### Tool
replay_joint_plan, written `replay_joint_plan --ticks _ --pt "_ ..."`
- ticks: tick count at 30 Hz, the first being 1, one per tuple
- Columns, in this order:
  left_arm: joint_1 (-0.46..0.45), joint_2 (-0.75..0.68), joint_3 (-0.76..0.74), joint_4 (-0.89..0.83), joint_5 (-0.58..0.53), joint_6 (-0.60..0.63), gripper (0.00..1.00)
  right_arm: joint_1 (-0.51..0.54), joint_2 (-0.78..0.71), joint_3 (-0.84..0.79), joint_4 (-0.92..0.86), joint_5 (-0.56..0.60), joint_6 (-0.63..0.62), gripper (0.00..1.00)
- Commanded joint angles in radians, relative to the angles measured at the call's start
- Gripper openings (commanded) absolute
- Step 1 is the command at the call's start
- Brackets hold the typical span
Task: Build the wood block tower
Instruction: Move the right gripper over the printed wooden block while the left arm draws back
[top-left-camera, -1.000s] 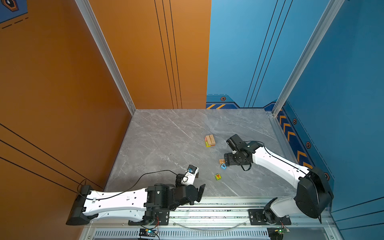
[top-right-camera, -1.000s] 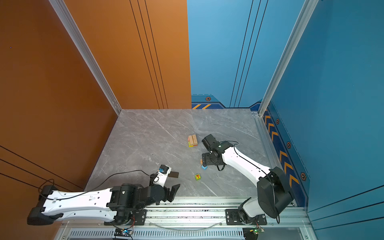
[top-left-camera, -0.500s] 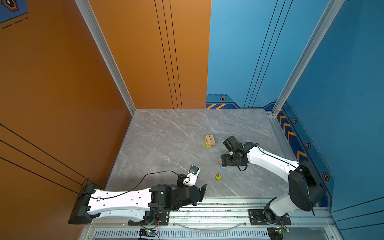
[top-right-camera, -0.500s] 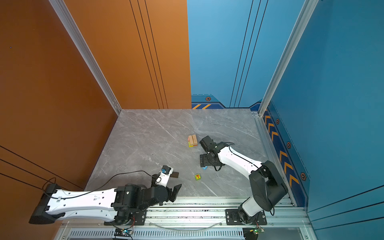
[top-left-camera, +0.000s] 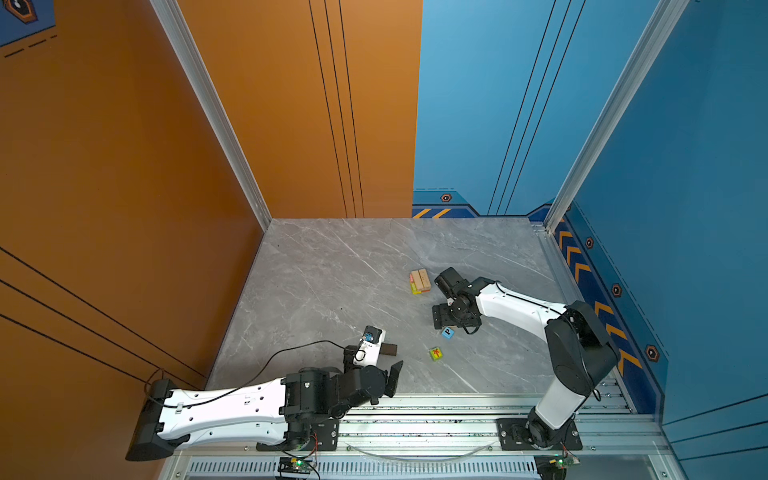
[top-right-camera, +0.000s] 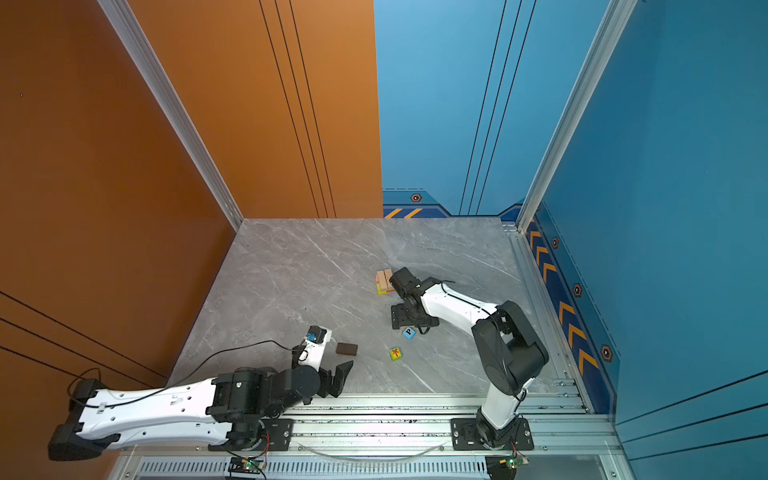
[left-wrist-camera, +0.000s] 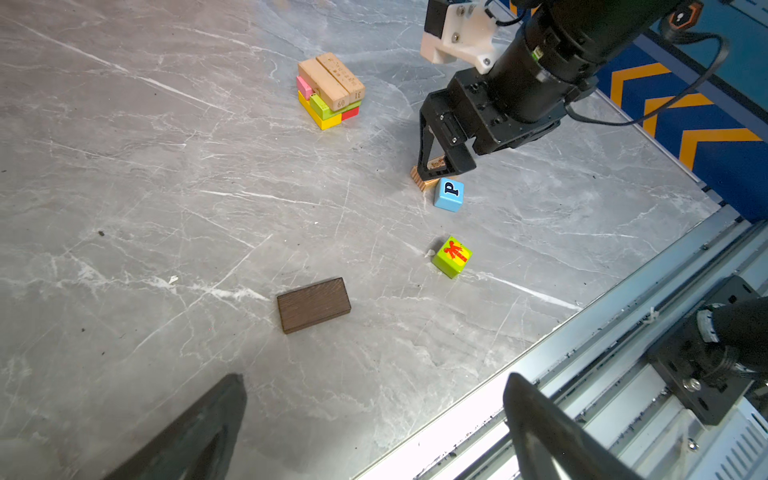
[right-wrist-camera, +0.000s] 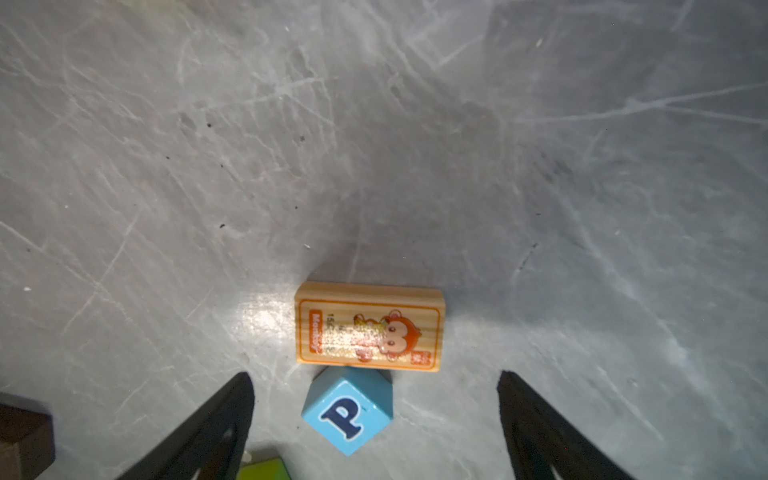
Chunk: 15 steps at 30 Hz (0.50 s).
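Pointing down at the grey marble table (top-left-camera: 332, 282), the right jaws stand spread wide and grasp nothing. In the right wrist view their two dark fingers (right-wrist-camera: 208, 428) rise from the lower edge of the frame. The blue "P" cube (right-wrist-camera: 348, 409) sits between them, and a tan monkey block (right-wrist-camera: 369, 328) lies flat just above it in the frame. In the left wrist view the fingertips come down on either side of that tan block, right of centre, though it is hard to tell whether they touch it.

The wood block tower (left-wrist-camera: 330, 89) stands in the upper middle of the left wrist frame. It is a short stack with yellow and red flat pieces at the bottom, lime and pink above them, and two tan pieces side by side on top. In both top views it stands right of the table's centre (top-left-camera: 419, 281) (top-right-camera: 384, 281), just left of the right arm (top-left-camera: 519, 307).

The green cube (left-wrist-camera: 452, 256), with a red figure on its top face, rests below the "P" cube and apart from it. The dark brown block (left-wrist-camera: 313, 304) lies flat lower in that frame, left of the green cube.

The left jaws are released too. Their fingers (left-wrist-camera: 199, 432) stand far apart at the bottom of the left wrist frame, with only bare table between them. In a top view the left arm (top-right-camera: 166, 407) stretches along the lower left.
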<state>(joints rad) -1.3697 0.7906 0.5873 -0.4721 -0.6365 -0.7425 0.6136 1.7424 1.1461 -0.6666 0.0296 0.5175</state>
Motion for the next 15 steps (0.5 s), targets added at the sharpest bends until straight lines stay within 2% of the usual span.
replay_joint_plan --ticks 1,15 --pt "0.022 -0.021 -0.022 -0.038 -0.009 -0.005 0.98 0.009 0.032 0.04 0.004 -0.013 0.003 0.92" --pt "0.079 -0.094 -0.069 -0.056 0.033 -0.02 0.98 0.022 0.106 0.071 -0.007 -0.008 0.016 0.91"
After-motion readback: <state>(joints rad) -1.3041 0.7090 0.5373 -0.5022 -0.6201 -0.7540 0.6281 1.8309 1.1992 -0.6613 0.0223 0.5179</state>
